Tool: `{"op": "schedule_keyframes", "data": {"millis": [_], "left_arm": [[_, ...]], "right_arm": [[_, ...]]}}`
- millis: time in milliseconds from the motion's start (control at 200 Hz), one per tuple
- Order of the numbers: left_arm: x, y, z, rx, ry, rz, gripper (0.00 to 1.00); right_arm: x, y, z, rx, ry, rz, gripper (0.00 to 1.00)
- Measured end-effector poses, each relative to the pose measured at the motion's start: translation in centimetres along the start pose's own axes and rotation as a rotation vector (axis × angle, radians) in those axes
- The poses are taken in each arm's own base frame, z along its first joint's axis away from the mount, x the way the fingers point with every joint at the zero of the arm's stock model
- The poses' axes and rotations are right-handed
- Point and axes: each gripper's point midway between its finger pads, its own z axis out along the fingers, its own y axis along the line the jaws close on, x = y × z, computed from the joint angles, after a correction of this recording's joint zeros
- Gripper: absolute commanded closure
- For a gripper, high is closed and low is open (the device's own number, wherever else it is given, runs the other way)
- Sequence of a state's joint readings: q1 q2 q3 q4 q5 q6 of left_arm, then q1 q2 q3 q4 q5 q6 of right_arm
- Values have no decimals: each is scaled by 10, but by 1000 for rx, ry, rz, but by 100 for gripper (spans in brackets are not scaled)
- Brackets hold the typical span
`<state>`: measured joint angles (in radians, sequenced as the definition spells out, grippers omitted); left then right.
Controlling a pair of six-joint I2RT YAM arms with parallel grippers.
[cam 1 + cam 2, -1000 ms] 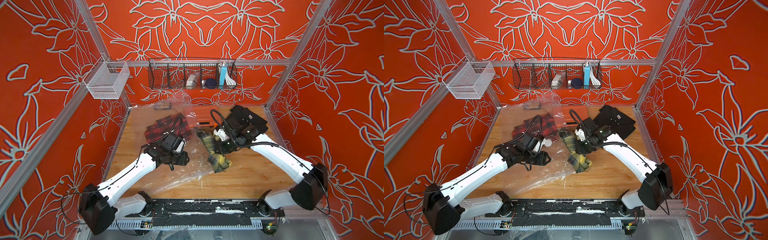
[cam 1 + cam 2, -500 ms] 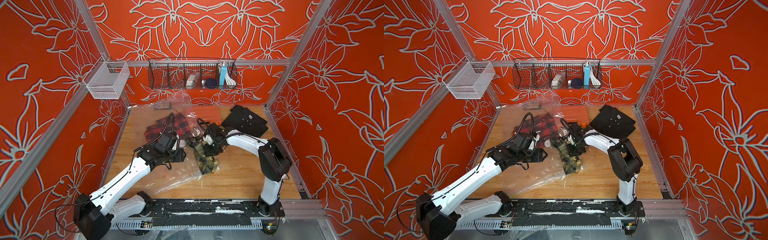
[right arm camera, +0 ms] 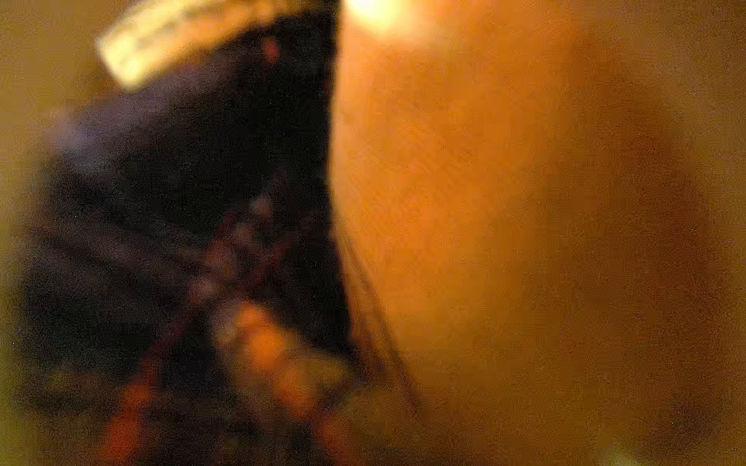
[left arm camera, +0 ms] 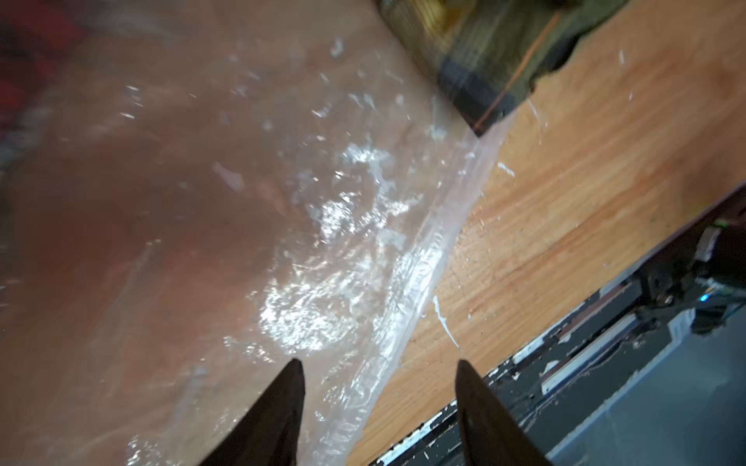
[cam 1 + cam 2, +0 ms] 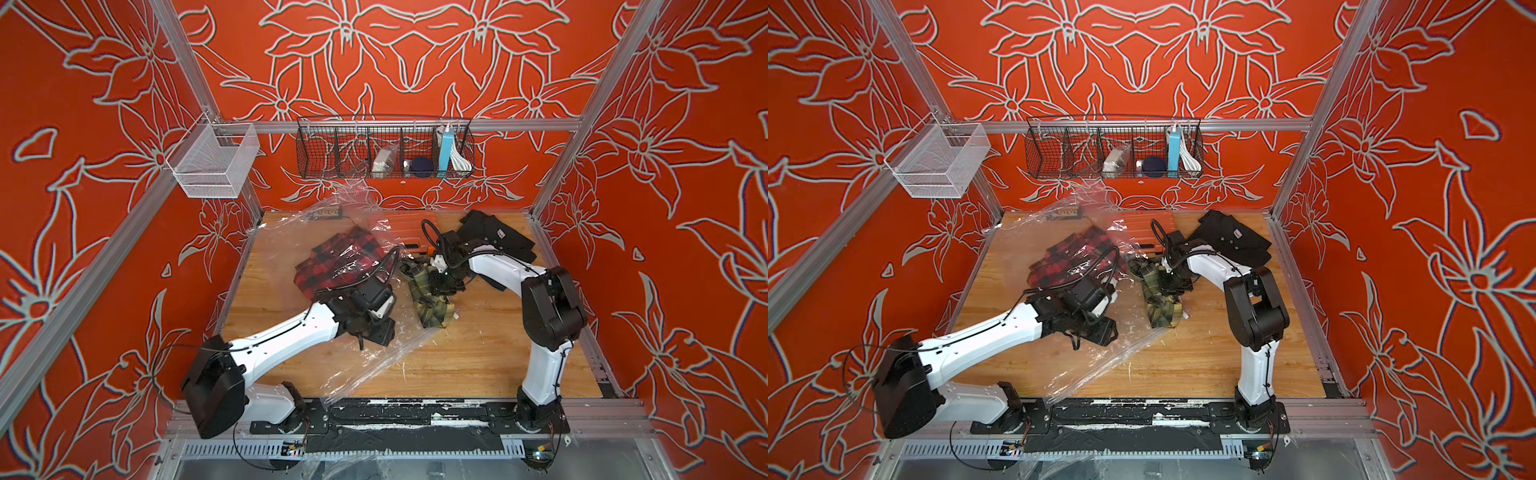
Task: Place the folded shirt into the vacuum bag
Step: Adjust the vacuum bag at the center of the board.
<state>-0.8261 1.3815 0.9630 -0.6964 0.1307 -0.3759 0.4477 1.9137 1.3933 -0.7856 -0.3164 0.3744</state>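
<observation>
Folded green plaid shirt (image 5: 432,309) lying on bench (image 5: 478,357), long axis running along bag (image 5: 374,357) zip edge, apparently outside. Right tool (image 5: 441,277), nearer, sitting buried in its far end (grip unreadable). Left tool (image 4: 378,361) hovering over bag, jaws partly apart, holding nothing.

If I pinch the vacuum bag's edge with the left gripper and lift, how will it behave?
Likely floppy: the vacuum bag is thin, crinkled film and would sag. Probably slippery, judging by its glossy glare. The red plaid shirt under the film and the green plaid shirt at its edge may weigh it down.
</observation>
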Motion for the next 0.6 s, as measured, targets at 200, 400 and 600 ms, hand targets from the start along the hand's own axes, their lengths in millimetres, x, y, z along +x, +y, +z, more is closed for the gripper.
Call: {"op": "schedule_keyframes", "data": {"millis": [200, 400, 600], "left_arm": [[36, -9, 33, -68, 159, 120, 38], [33, -5, 36, -117, 183, 176, 38], [32, -5, 58, -139, 243, 219, 39]], "right_arm": [[-1, 1, -10, -20, -21, -12, 100], [-3, -2, -9, -30, -20, 1, 100], [-3, -4, -7, -51, -16, 12, 100]]}}
